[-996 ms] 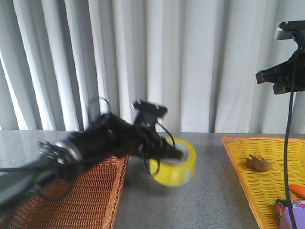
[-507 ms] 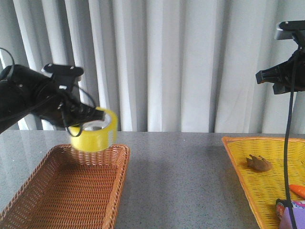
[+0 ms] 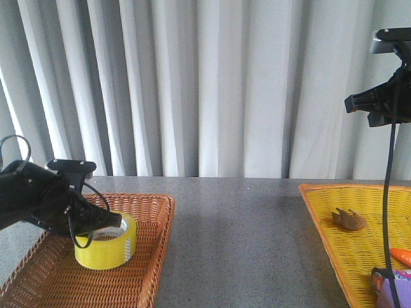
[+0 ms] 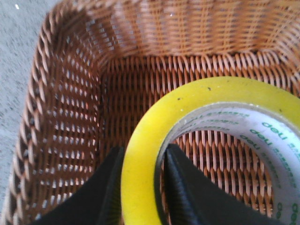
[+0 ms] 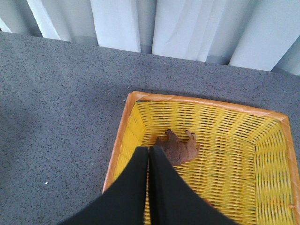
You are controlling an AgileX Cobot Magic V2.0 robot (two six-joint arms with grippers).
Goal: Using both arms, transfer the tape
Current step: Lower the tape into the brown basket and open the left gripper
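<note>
1. While the black left gripper [image 4: 139, 187] clamps its fingers on the wall of the wide yellow translucent tape roll [image 3: 106, 242], the roll sits low inside the brown woven wicker basket [image 3: 151, 256].
2. The black right gripper [image 5: 148, 161], fingers pressed together, hangs high above the yellow woven basket [image 5: 243, 154].

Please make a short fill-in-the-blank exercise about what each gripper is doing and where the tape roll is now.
1. The left gripper is shut on the wall of the ____ tape.
2. The tape is inside the ____ wicker basket.
3. The right gripper is shut and holds ____.

Missing words: yellow; brown; nothing
</note>
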